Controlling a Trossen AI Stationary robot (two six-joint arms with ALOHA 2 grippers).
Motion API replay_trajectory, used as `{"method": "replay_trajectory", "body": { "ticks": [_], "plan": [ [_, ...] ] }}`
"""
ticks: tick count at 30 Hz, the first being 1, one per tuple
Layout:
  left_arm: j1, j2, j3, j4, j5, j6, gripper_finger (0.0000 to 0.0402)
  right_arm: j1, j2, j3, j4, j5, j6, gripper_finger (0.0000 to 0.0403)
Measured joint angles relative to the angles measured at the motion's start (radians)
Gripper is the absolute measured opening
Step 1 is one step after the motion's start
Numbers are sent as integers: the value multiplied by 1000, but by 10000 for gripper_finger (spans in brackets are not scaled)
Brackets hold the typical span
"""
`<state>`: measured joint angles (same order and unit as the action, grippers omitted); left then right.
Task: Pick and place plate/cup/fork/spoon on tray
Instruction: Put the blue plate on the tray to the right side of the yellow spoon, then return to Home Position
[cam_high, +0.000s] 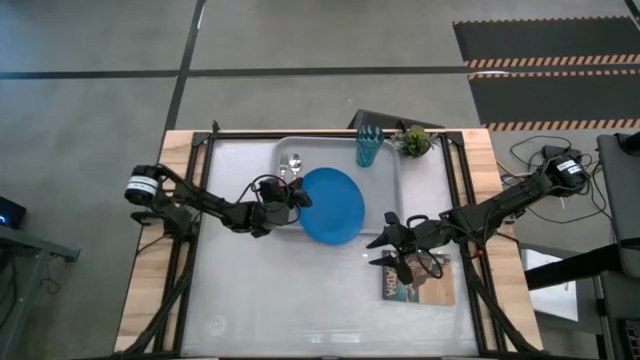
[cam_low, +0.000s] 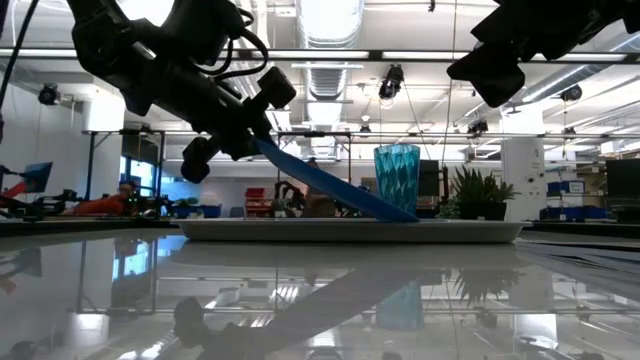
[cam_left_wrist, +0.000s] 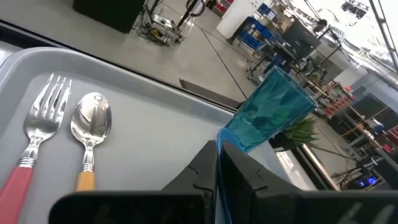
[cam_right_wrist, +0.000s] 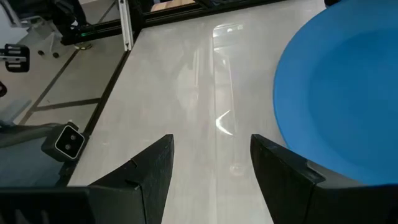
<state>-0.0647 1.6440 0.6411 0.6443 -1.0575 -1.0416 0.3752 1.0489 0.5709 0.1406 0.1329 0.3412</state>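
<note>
The blue plate (cam_high: 332, 206) is tilted on the light-grey tray (cam_high: 400, 185). Its left rim is raised in my left gripper (cam_high: 293, 196), and its right rim rests on the tray (cam_low: 408, 217). The pink-handled fork (cam_left_wrist: 37, 134) and the orange-handled spoon (cam_left_wrist: 90, 124) lie side by side at the tray's far left. The teal ribbed cup (cam_high: 369, 146) stands upright at the tray's far edge. My right gripper (cam_high: 376, 252) is open and empty over the table, just near and right of the plate (cam_right_wrist: 348, 93). My left gripper pinches the plate's left rim (cam_left_wrist: 220, 155) between its two fingers, coming from the table's left and slanting down. The plate is tilted: the held rim (cam_low: 268, 150) is up, and the opposite rim rests on the tray.
A small green potted plant (cam_high: 414, 140) stands right of the cup at the table's far edge. A brown picture-covered book (cam_high: 420, 282) lies under my right arm. A black frame rims the table. Bare table lies near and left of the tray.
</note>
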Motion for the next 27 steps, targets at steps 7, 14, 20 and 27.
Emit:
{"method": "replay_trajectory", "body": {
  "ticks": [7, 14, 20, 27],
  "plan": [
    [2, 0, 0, 0, 0, 0, 47, 0, 0, 0, 5, 0, 0, 201],
    [-3, -19, -8, -4, 76, 49, 141, 0, 0, -4, 4, 0, 29, 201],
    [-24, -84, -10, 3, 283, 262, 176, 0, 0, -22, -1, 0, 53, 201],
    [-64, -119, -4, -4, 486, 487, 172, 0, 0, -25, 0, 27, 51, 201]
  ]
}}
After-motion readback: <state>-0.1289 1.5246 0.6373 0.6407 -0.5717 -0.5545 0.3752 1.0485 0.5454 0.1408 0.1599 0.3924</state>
